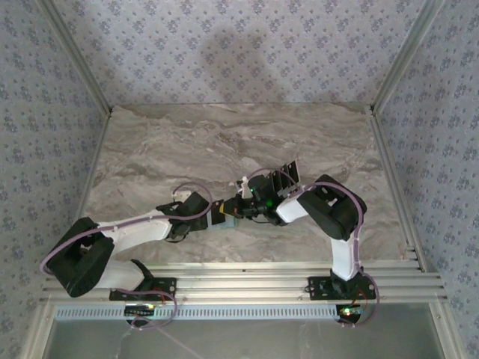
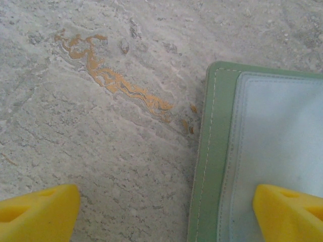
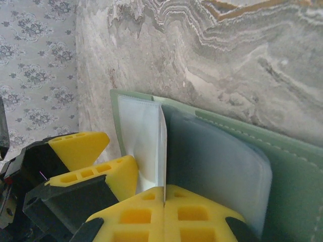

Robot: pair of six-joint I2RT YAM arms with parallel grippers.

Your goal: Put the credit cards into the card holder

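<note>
Softly, evenly lit. Faint blurred shadow on the wallpaper [image 1: 232, 52] beyond the far edge of the table [image 1: 150, 149]. Pale sheen on the card holder [image 2: 217, 151]; soft-focused in close-ups.

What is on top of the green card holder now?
The right pincer, shut on a thin pale sheet standing upright on the card holder. One finger of the open left pincer is over its pale pocket. Whether a card lies inside the pocket is hidden.

Left pincer [image 2: 161, 217] at the edge of the card holder [image 2: 214, 151]
Jaws spread wide: one yellow tip above the holder's pale pocket [image 2: 272, 131], the other above bare marble tabletop [image 2: 101, 166] with an orange vein [image 2: 113, 80].
</note>
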